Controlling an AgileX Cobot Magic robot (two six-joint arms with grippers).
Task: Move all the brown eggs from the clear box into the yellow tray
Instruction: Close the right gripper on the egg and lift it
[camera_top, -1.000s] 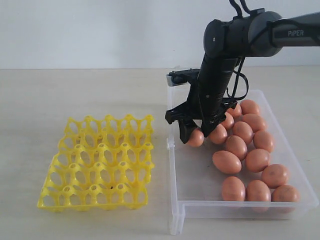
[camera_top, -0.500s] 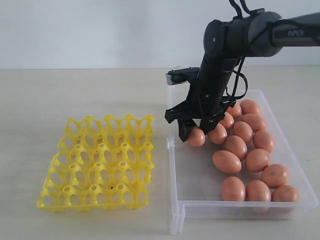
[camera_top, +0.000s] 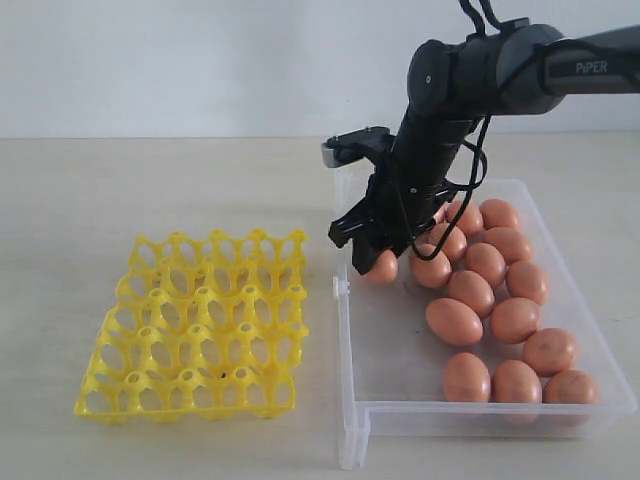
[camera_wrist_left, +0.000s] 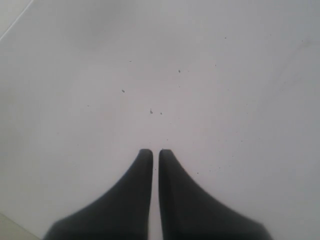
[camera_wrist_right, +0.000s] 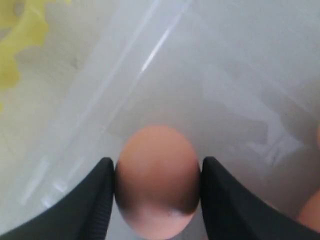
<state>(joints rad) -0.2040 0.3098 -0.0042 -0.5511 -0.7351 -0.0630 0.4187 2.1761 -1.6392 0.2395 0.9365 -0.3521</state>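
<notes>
Exterior view: the right gripper (camera_top: 380, 262) is clamping one egg (camera_top: 384, 270) and is sitting slightly further toward the box's left wall than a second ago, when its jaws were wider. That egg is still low beside its neighbours, just inside the box (camera_top: 352, 400), so the grasp looks done and the lift is still to come. The other eggs (camera_top: 486, 262), about fourteen, are lying along the right side of the box, unmoved. The tray (camera_top: 195, 320) is sitting on the table (camera_top: 80, 190) left of the box, well apart from the gripper, every cup empty, so the task is only beginning. Left wrist view: the left gripper (camera_wrist_left: 155, 152) is showing its fingers almost pressed together with nothing between them, hovering over a bare pale surface and taking no part. Right wrist view: the egg (camera_wrist_right: 157, 180) is sitting between the two dark fingers (camera_wrist_right: 95, 195), both touching its sides, with the clear box wall running to the left of it and a corner of the tray (camera_wrist_right: 20, 40) showing beyond. Judgement: the grip is looking centred; the risk is clipping the box wall while crossing to the tray.
</notes>
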